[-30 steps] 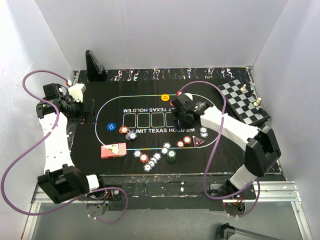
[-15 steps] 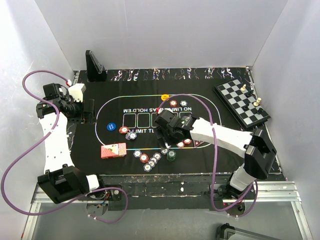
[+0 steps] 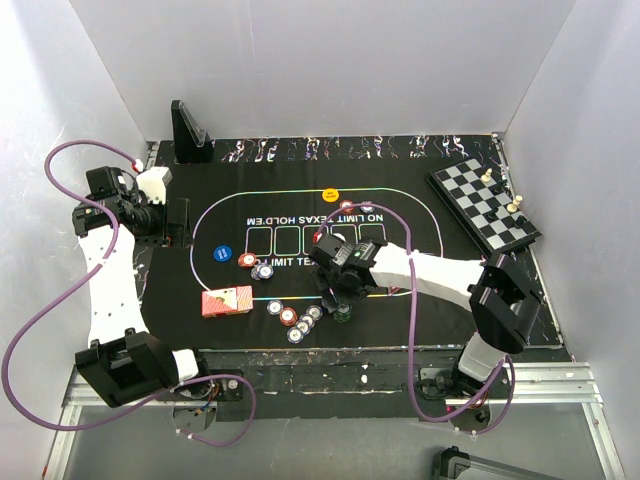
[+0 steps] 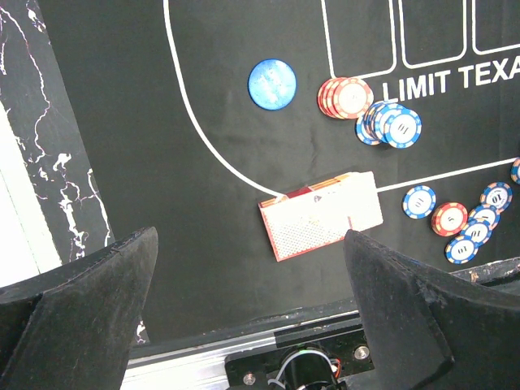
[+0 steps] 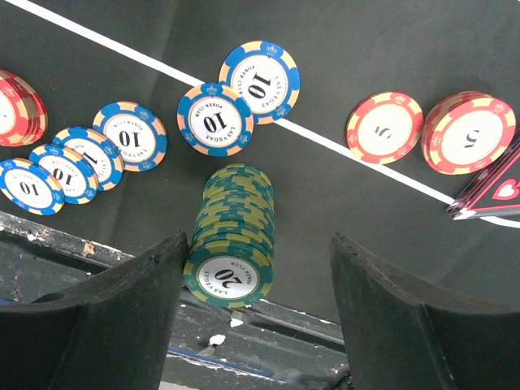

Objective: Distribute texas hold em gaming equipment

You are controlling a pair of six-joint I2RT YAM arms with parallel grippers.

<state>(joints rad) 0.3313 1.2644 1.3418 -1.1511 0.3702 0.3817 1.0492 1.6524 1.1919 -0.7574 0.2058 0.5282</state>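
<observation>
Black felt mat [image 3: 420, 170] printed with a Texas Hold'em oval covers the desk [image 3: 300, 360]. Right tool [image 5: 257, 244] hangs with its jaws spread wide on either side of a tall stack of green chips [image 5: 236, 244] near the mat's 6 o'clock edge, touching neither side. Blue chips [image 5: 215, 119] lie at the stack's 12 and 10 o'clock, red chips [image 5: 383, 127] at its 2 o'clock, and a dark triangular marker [image 5: 496, 191] at 3 o'clock. Left tool [image 4: 250, 236] is wide open too, holding nothing, out at the mat's 9 o'clock. The deck of red-backed cards [image 3: 227, 300] lies at the oval's 8 o'clock, with a blue round disc [image 3: 222, 253] at the deck's 12 o'clock. A yellow button [image 3: 330, 194] sits at the oval's 12 o'clock, a chessboard [image 3: 485, 205] at the desk's 2 o'clock.
</observation>
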